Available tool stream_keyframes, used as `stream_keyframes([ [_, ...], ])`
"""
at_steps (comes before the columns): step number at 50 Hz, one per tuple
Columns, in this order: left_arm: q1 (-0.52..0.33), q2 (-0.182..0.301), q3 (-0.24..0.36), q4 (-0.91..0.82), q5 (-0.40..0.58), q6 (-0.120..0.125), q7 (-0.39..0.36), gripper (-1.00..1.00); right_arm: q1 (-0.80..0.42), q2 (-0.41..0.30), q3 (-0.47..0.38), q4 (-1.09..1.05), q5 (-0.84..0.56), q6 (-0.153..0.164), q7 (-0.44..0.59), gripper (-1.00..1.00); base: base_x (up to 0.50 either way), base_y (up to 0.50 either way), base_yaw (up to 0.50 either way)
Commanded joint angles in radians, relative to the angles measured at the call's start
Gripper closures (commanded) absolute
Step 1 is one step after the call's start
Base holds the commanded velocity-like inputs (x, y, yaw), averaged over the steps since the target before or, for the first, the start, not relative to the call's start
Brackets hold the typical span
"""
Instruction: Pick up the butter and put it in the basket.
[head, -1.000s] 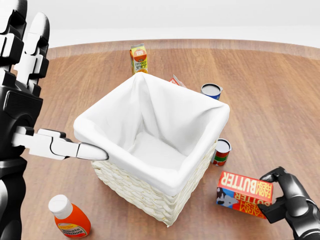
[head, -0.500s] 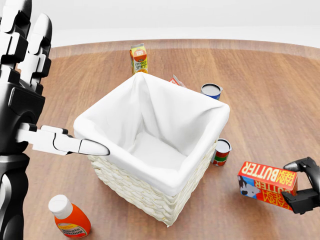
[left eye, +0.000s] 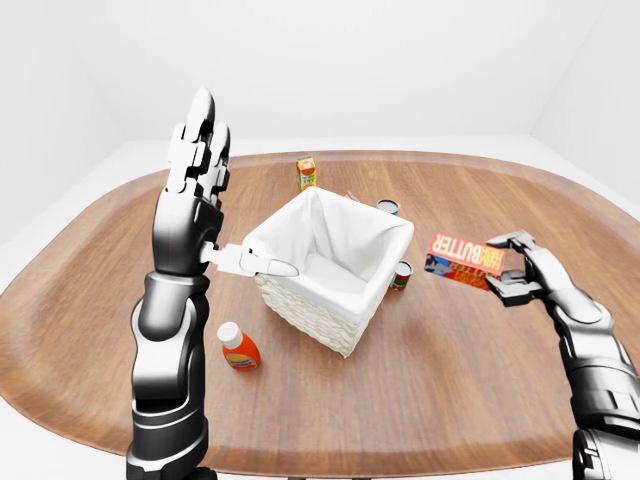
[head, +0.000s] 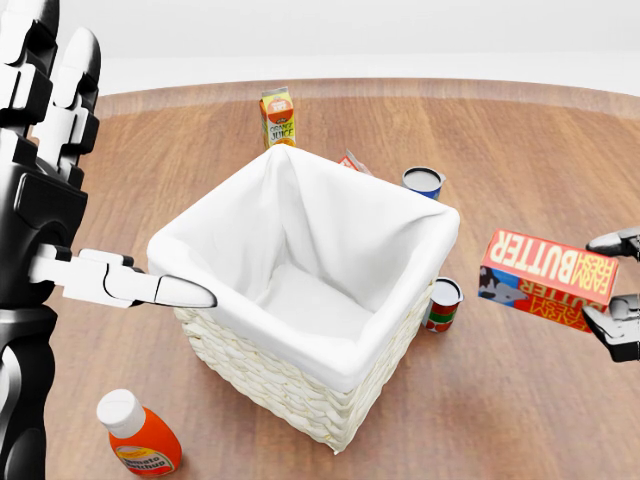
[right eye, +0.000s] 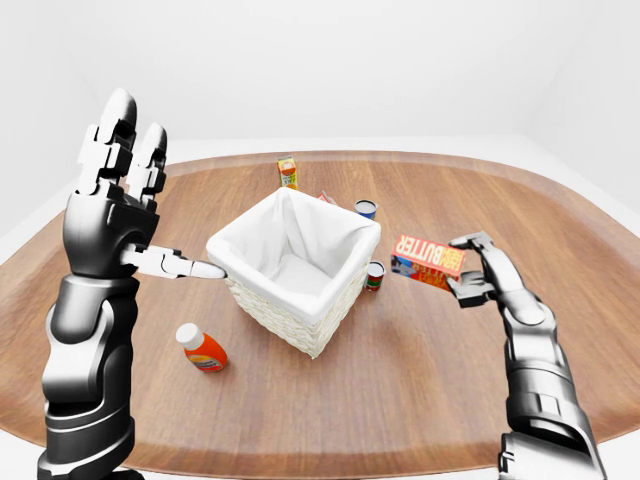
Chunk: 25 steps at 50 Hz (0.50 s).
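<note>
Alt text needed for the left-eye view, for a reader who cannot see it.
The right hand holds a red butter box in the air, to the right of a white-lined wicker basket on a wooden table. The left hand is raised, open, left of the basket.

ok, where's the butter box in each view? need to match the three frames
Left-eye view: butter box right of centre, held off the table by the right hand.
Head view: at the right edge, mid-height; only the fingers of that hand show.
Right-eye view: right of centre, just right of the basket.
Shared landmark: the white-lined wicker basket, immediately to the box's left in all three views.
</note>
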<state>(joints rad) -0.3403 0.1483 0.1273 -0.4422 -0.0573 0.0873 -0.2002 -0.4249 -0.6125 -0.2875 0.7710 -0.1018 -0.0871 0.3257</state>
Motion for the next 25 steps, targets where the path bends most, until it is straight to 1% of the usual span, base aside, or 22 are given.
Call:
stream_keyframes([
  [1, 0.003, 0.0, 0.002, 0.004, -0.002, 0.0, -0.001, -1.0, 0.022, -0.013, -0.129, -0.361, 0.088, 0.0, 0.044, 1.0, 0.0, 0.0, 0.0],
  [7, 0.003, 0.001, 0.003, 0.007, -0.004, 0.0, 0.0, -1.0, 0.005, -0.018, -0.142, -0.468, 0.097, 0.0, 0.055, 1.0, 0.0, 0.0, 0.0],
  [12, -0.002, 0.001, -0.001, 0.005, -0.004, 0.0, 0.0, -1.0, -0.042, -0.024, -0.131, -0.531, 0.09, 0.0, 0.063, 1.0, 0.0, 0.0, 0.0],
  [18, -0.005, 0.004, 0.004, 0.01, -0.007, 0.0, -0.004, -1.0, -0.107, -0.021, -0.097, -0.616, 0.059, 0.0, 0.057, 1.0, 0.0, 0.0, 0.0],
  [22, -0.007, 0.006, 0.006, 0.008, -0.01, 0.0, -0.005, -1.0, -0.136, -0.013, -0.082, -0.66, 0.033, 0.0, 0.066, 1.0, 0.0, 0.0, 0.0],
  [25, -0.01, 0.007, 0.007, 0.016, -0.012, 0.0, -0.005, -1.0, -0.169, -0.006, -0.056, -0.697, -0.004, 0.0, 0.08, 1.0, 0.0, 0.0, 0.0],
])
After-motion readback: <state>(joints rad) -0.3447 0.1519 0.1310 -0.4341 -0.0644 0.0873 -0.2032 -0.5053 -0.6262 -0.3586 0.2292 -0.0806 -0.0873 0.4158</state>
